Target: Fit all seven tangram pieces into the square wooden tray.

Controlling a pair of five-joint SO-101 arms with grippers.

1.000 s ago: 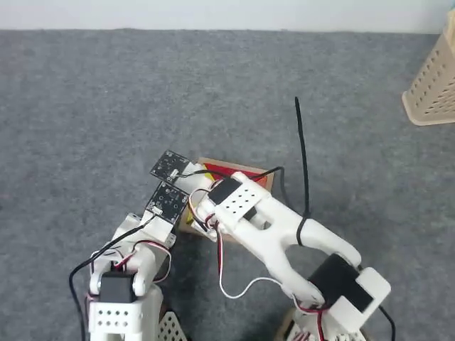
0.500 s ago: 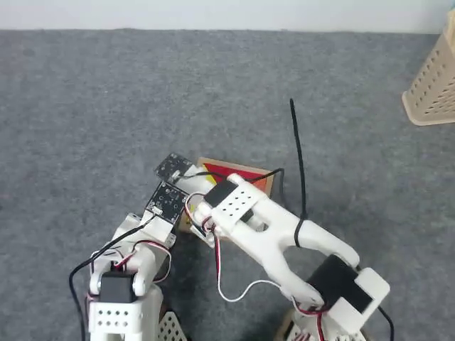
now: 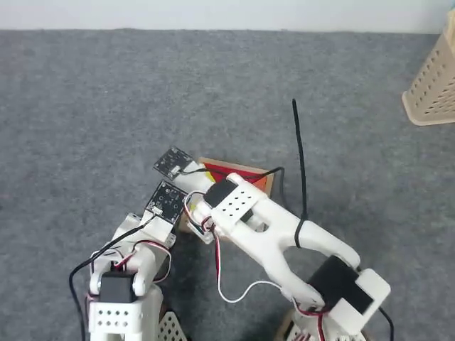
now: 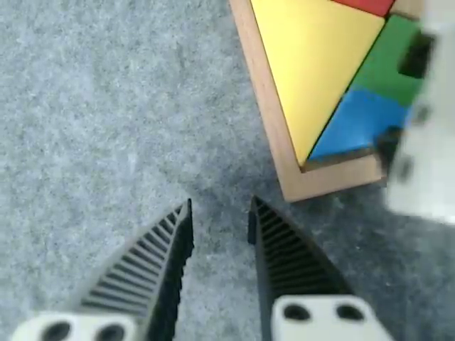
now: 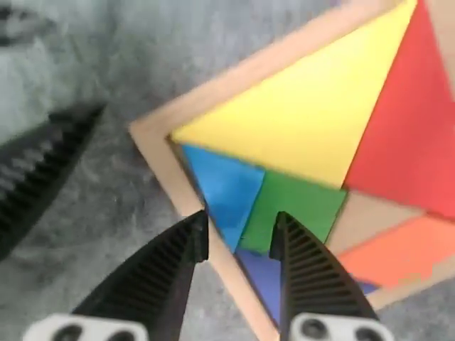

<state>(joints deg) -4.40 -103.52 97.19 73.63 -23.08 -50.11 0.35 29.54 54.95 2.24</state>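
Tray (image 3: 234, 165) sits on the grey carpet (image 3: 106, 106) right in front of both my arms, tucked mostly under my right arm (image 3: 277, 227) in the high view, with a bit of the red triangle (image 3: 238, 175) peeking out.

My right gripper (image 5: 240, 224) hangs over the tray's (image 5: 153, 153) near corner. Its jaws are a little way apart with nothing between them, and through the gap I see the seam where the blue triangle (image 5: 224, 181) meets the green square (image 5: 295, 206). The yellow triangle (image 5: 298, 128) lies just beyond those two, and the red triangle (image 5: 402, 121) is next to it. An orange piece (image 5: 387, 256) and a purple piece (image 5: 259, 273) sit along the edge near my fingers. A patch of bare wood (image 5: 362, 213) shows between green, red and orange.

My left gripper (image 4: 220, 213) is off the tray (image 4: 323, 183), over carpet, just beside that same corner. Its jaws are parted too and hold nothing. From there the yellow triangle (image 4: 313, 50), green square (image 4: 387, 64) and blue triangle (image 4: 352, 124) all lie flat inside the rim.

A basket (image 3: 434, 78) stands well off at the far right.
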